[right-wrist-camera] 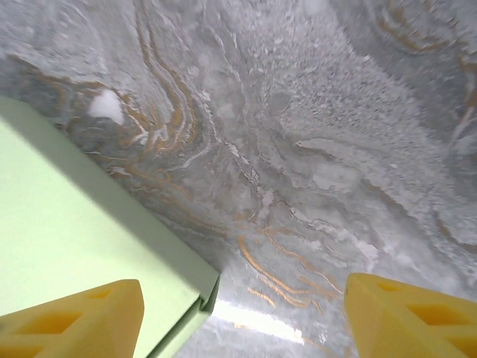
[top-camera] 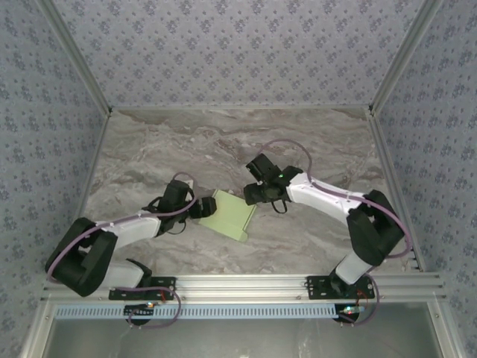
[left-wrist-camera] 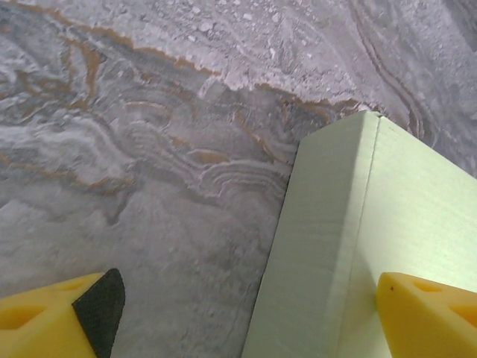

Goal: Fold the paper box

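The box (top-camera: pixel 229 215) lies on the marble table (top-camera: pixel 313 142) near its middle, turned cornerwise, with an arm at each side. It is pale green and reads as a shallow, closed shape with a flat top and low side walls. In the top view the left gripper (top-camera: pixel 201 207) sits at the box's left edge and the right gripper (top-camera: pixel 250 195) at its far right corner. In the left wrist view the box (left-wrist-camera: pixel 387 224) fills the lower right, its top face meeting a side wall at a sharp crease that runs up to a corner. The left gripper (left-wrist-camera: pixel 246 302) is released, jaws wide: one yellow finger (left-wrist-camera: pixel 428 313) is over the box top, and the other, with a black pad (left-wrist-camera: pixel 100 302), is over bare table (left-wrist-camera: pixel 149 149), well clear of the wall. Whether the finger over the top touches the card I cannot tell. In the right wrist view the box (right-wrist-camera: pixel 67 224) comes in from the left, its corner and a thin side wall showing low in the picture. The right gripper (right-wrist-camera: pixel 242 317) is also released: one finger (right-wrist-camera: pixel 74 321) is over the box top, the other is over the table (right-wrist-camera: pixel 313 149), apart from the corner.
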